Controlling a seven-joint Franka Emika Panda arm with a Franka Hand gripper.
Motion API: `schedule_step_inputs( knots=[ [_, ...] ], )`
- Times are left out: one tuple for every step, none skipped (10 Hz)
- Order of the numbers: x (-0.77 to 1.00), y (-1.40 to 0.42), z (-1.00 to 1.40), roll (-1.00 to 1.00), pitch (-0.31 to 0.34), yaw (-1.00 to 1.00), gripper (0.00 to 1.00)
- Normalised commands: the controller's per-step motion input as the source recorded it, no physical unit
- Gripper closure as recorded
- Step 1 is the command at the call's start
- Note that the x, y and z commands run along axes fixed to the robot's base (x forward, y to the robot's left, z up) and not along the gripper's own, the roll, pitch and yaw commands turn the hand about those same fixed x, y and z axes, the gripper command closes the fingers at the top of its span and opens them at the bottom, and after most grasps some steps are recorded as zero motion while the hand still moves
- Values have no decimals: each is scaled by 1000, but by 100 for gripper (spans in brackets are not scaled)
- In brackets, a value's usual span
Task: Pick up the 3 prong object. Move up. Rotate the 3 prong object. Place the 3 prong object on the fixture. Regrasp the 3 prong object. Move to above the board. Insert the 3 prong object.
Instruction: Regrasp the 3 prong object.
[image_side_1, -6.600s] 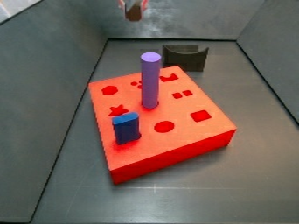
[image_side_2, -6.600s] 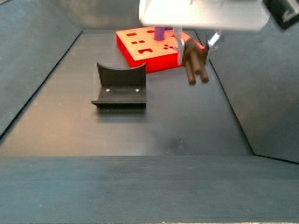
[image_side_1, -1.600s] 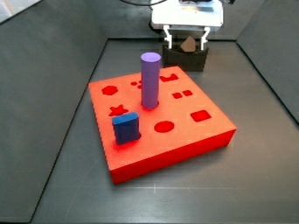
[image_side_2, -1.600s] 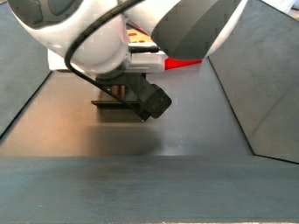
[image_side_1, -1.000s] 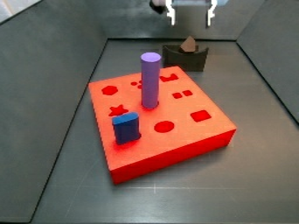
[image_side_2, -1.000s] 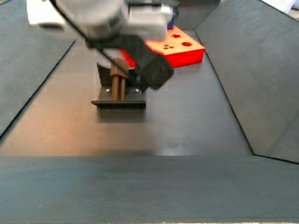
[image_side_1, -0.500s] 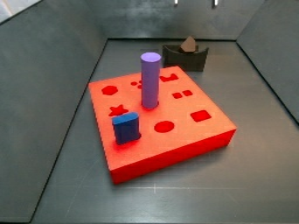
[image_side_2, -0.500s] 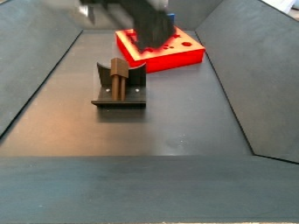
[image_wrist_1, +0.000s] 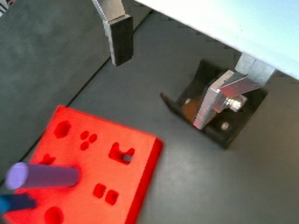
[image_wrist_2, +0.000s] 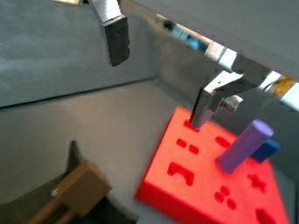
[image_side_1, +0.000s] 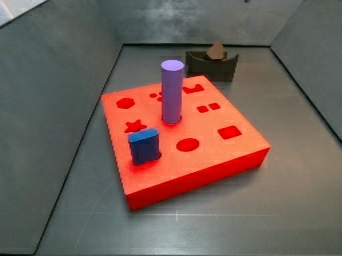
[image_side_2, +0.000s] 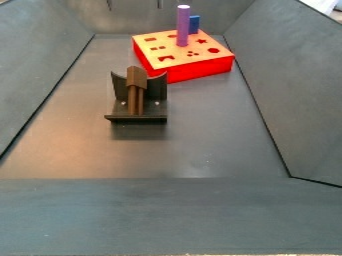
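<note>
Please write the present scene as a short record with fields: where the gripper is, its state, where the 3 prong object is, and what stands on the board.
gripper: raised above the scene, out of both side views; seen in a wrist view
gripper state: open, nothing between the fingers
3 prong object: brown piece resting in the fixture, free of the gripper
fixture: dark stand on the floor, apart from the board
board: red block with shaped holes
on board: purple cylinder upright; blue block near one corner
stage: placed on the fixture, not yet regrasped
</note>
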Motion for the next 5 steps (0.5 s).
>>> schedule_step_inputs(
  knots=[
    [-20,-36,12,1000,46,32,0],
    [-31,-29,16,1000,42,33,0],
    [-33,-24,12,1000,35,33,0],
    [-34,-24,6,1000,33,33,0],
    [-30,-23,11,1000,26,34,0]
  ],
)
